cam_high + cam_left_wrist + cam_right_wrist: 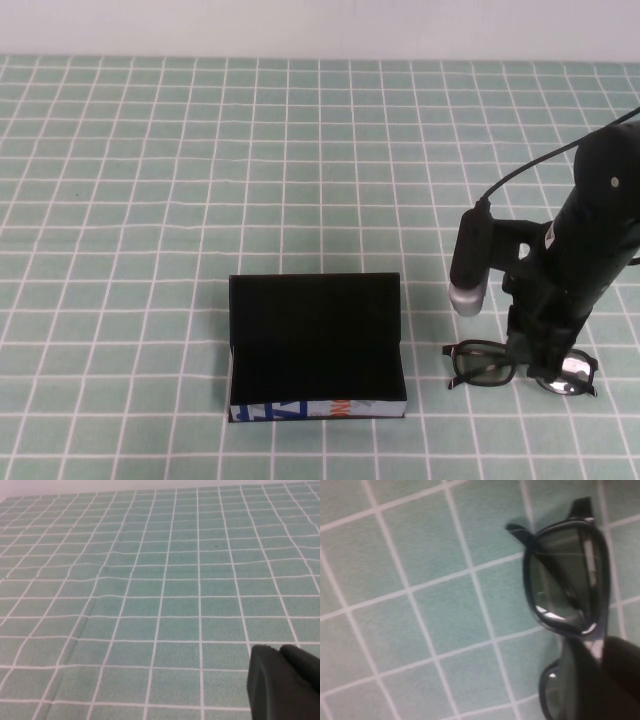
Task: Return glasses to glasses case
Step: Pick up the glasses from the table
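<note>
High view, left to right: green checked tablecloth point(150, 180) covers the table. Left arm outside this view. Glasses case point(317, 350) sits near the front edge, centre, flap lid standing open at the back, black interior showing nothing inside, white printed front edge facing the robot. Just right of it, apart from it, the glasses point(520, 367) lie on the cloth, lenses facing up. Right gripper point(535, 352) is down over the bridge of the glasses, arm rising to the right; finger spread cannot be told. Left wrist view: left gripper point(285, 685) shows as a dark tip above bare cloth, nothing held in sight; opening cannot be told. Right wrist view: one lens close, dark finger point(620, 670) at the bridge.
</note>
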Tool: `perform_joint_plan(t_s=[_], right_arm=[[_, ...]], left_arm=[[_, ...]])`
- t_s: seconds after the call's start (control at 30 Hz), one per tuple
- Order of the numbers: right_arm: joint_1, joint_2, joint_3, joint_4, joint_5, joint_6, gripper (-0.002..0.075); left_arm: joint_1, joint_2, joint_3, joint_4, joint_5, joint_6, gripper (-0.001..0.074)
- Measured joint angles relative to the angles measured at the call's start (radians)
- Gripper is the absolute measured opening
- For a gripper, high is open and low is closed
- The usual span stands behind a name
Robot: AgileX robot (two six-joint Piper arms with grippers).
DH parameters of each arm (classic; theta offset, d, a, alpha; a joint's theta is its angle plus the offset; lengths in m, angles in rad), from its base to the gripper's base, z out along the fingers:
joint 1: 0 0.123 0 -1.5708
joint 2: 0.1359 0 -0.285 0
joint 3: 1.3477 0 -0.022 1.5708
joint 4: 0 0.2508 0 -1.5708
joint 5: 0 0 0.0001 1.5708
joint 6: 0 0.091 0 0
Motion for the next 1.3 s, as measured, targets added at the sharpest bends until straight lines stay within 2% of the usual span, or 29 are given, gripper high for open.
perform_joint_plan(t_s=[0.07, 0.2, 0.27, 0.33, 0.43, 0.73, 1.07, 1.3], right_arm=[[0.000, 0.008, 0.000, -0.019, -0.009, 0.022, 0.0182], [0.000, 0.023, 0.000, -0.069, -0.031, 0.065, 0.0434], [0.000, 0.031, 0.000, -0.088, -0.037, 0.072, 0.0488], [0.000, 0.040, 0.000, -0.094, -0.042, 0.072, 0.0503], [0.000, 0.067, 0.000, -0.097, -0.049, 0.072, 0.0478], [0.000, 0.149, 0.000, -0.097, -0.070, 0.072, 0.0328], [0.000, 0.158, -0.002, -0.097, -0.050, 0.070, 0.0053], [0.000, 0.158, -0.009, -0.082, -0.030, 0.031, 0.0036]], left_arm=[[0.000, 0.000, 0.000, 0.000, 0.000, 0.000, -0.0002], [0.000, 0.000, 0.000, 0.000, 0.000, 0.000, -0.0002], [0.000, 0.000, 0.000, 0.000, 0.000, 0.000, -0.0002], [0.000, 0.000, 0.000, 0.000, 0.000, 0.000, -0.0002], [0.000, 0.000, 0.000, 0.000, 0.000, 0.000, -0.0002], [0.000, 0.000, 0.000, 0.000, 0.000, 0.000, -0.0002], [0.000, 0.000, 0.000, 0.000, 0.000, 0.000, -0.0002], [0.000, 0.000, 0.000, 0.000, 0.000, 0.000, -0.0002]])
